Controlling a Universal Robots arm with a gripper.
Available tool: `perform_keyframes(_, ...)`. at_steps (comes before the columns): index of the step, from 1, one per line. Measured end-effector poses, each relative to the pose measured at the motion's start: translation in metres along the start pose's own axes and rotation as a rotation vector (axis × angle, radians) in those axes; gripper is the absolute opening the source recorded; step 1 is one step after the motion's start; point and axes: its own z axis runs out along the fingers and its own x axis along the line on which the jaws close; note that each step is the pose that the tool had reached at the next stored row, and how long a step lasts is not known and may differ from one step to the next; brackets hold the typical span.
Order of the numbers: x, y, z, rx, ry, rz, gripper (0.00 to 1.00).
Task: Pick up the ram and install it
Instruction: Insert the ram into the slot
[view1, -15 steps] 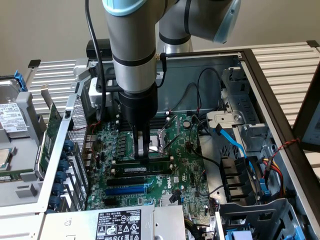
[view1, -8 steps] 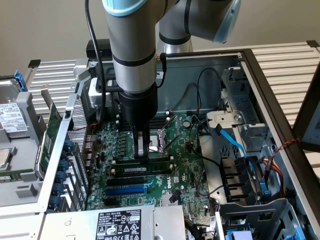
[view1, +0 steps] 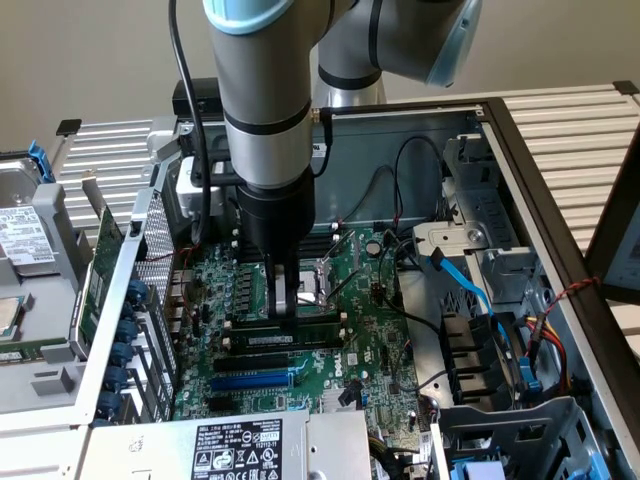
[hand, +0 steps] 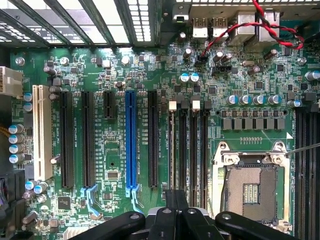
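The ram (view1: 305, 330), a long thin stick, stands on edge in a memory slot on the green motherboard (view1: 380, 350) inside the open computer case. My gripper (view1: 285, 312) hangs straight down from the arm, its fingers shut together, with the tips on the stick's top edge near its middle. In the wrist view the shut gripper (hand: 175, 200) sits over the row of black memory slots (hand: 192, 145), next to the CPU socket (hand: 250, 187).
A green expansion card (view1: 100, 270) and a hard drive (view1: 25, 240) lie outside the case at the exterior view's left. A blue cable (view1: 470, 290) and drive bays crowd the right. The power supply (view1: 235, 445) is in front. A blue card slot (hand: 131, 140) lies beside the memory slots.
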Motion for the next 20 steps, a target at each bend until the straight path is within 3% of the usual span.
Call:
perform_keyframes(5,0.0,0.0007,0.0001,-0.0003,-0.0087,0.0,0.1)
perform_keyframes(13,0.0,0.0013,-0.0005,-0.0005,-0.0116,0.0,0.1)
perform_keyframes(20,0.0,0.0009,-0.0212,-0.0012,-0.0114,0.0,0.1)
